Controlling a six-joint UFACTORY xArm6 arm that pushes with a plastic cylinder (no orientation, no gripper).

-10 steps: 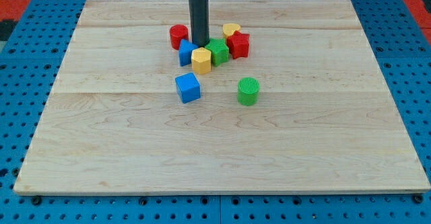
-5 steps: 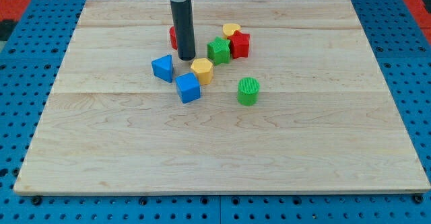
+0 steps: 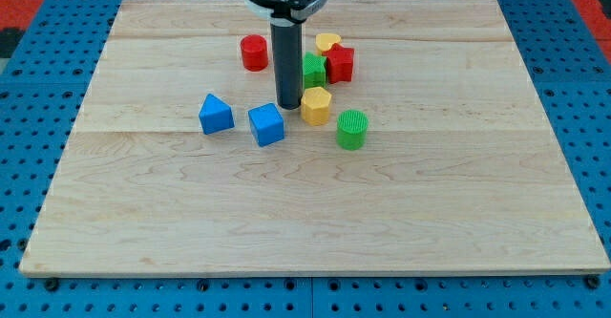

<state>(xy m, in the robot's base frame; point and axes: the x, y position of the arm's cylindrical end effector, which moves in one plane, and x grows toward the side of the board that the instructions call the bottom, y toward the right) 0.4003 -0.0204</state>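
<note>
The wooden bench [image 3: 315, 213] fills most of the frame. My tip [image 3: 289, 106] stands upper centre, between the blue cube [image 3: 266, 124] and the yellow block [image 3: 316, 105], just beside the latter. There is no tool to open or close, only a rod. The blocks look light, stiff and easily slid; none has a clear long axis.

We see a dark rod [image 3: 287, 51], two blue blocks [image 3: 216, 115], a red cylinder [image 3: 253, 53], a ribbed green cylinder [image 3: 351, 129], and a pale striped wooden tabletop [image 3: 315, 213].
</note>
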